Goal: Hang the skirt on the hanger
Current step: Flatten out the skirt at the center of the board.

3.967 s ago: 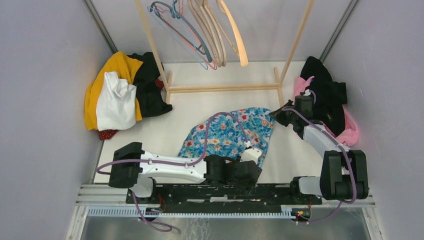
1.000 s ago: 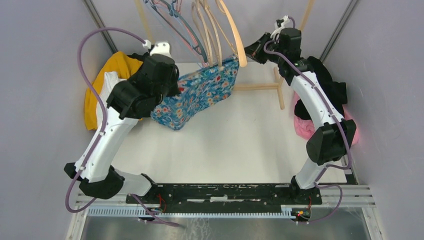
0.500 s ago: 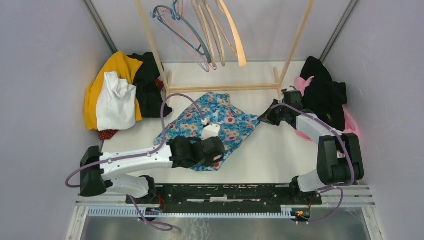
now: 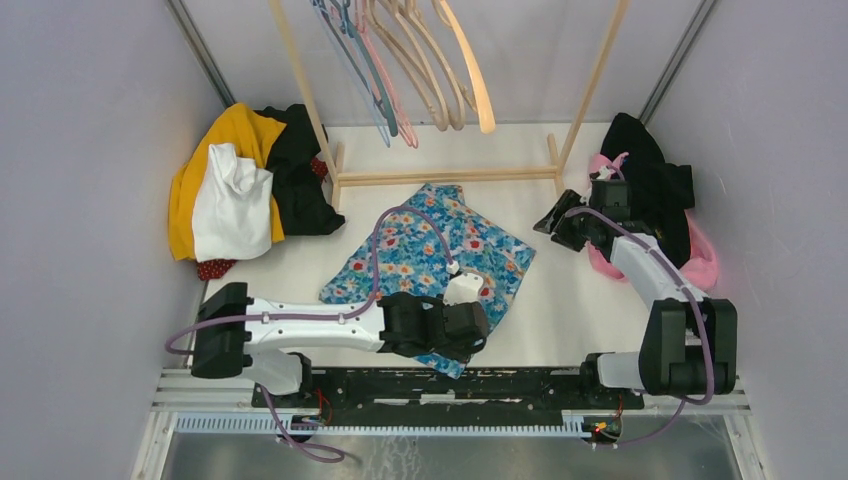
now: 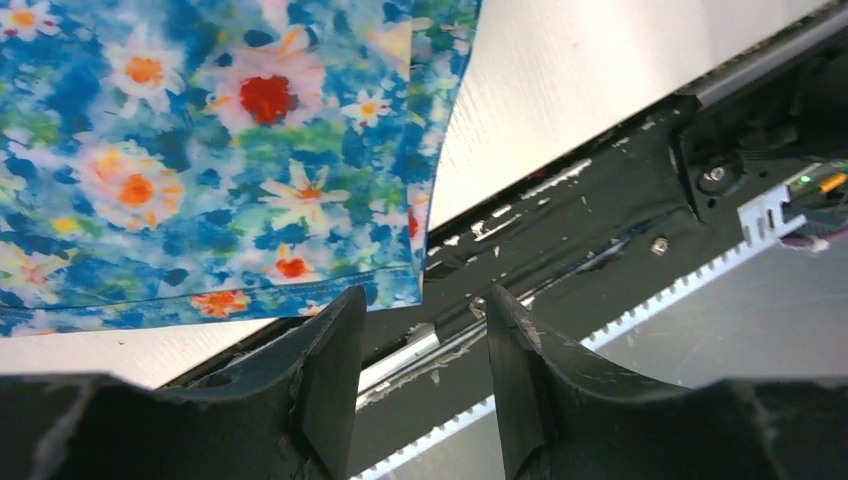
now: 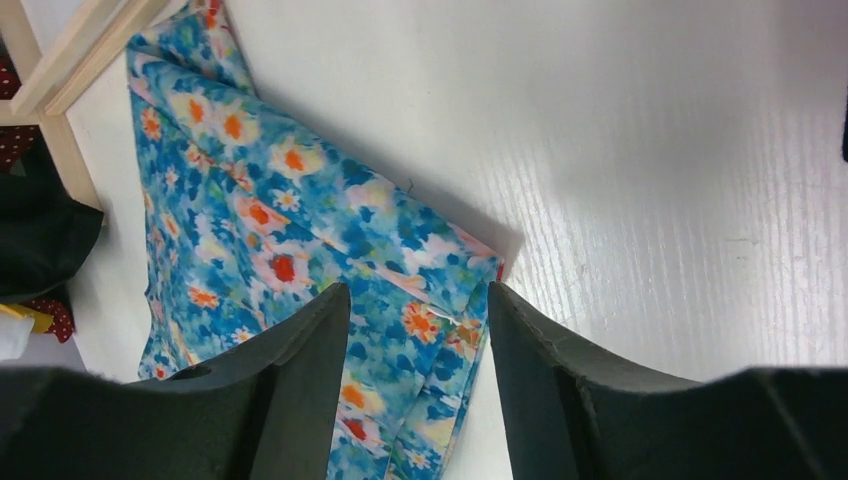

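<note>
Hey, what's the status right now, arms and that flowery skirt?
Left gripper open, at near corner of skirt. Right gripper open, over its right corner. Garment flat on table, not hung. Bare hangers overhead.

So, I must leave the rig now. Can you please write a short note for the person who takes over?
Left gripper: open, empty, over the skirt's near corner by the base rail.
Right gripper: open, empty, above the skirt's right corner.
Skirt: lying flat on the table, in front of the rack.
Hangers: all on the rack, none carrying the skirt.
Done: skirt spread out on the table.
Left: grasp the skirt, lift it, put it on a hanger.
</note>
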`<action>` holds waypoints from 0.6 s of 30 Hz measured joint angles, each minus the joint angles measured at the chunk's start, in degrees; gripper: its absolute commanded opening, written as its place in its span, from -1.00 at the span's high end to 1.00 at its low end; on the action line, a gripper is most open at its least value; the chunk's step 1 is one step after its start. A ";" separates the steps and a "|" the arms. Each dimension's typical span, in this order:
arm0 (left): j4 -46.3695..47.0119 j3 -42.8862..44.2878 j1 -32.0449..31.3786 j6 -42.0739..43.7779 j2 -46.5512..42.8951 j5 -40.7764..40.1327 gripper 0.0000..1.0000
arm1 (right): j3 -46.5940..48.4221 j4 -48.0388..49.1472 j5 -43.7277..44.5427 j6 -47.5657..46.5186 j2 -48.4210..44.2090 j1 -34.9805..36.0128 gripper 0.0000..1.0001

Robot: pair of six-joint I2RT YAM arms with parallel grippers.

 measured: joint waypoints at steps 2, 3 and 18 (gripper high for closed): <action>0.35 0.02 -0.20 0.00 -0.81 0.35 -0.22 | 0.76 -1.16 -0.09 -0.85 -1.55 0.00 -0.04; 0.31 0.02 -0.20 -0.07 -1.46 0.22 -0.24 | 1.51 -1.64 -0.55 -1.42 -2.08 0.00 0.01; 7.98 -11.93 12.41 -0.09 0.44 -0.04 -0.03 | 11.85 -1.97 -4.81 -5.62 13.31 7.28 0.31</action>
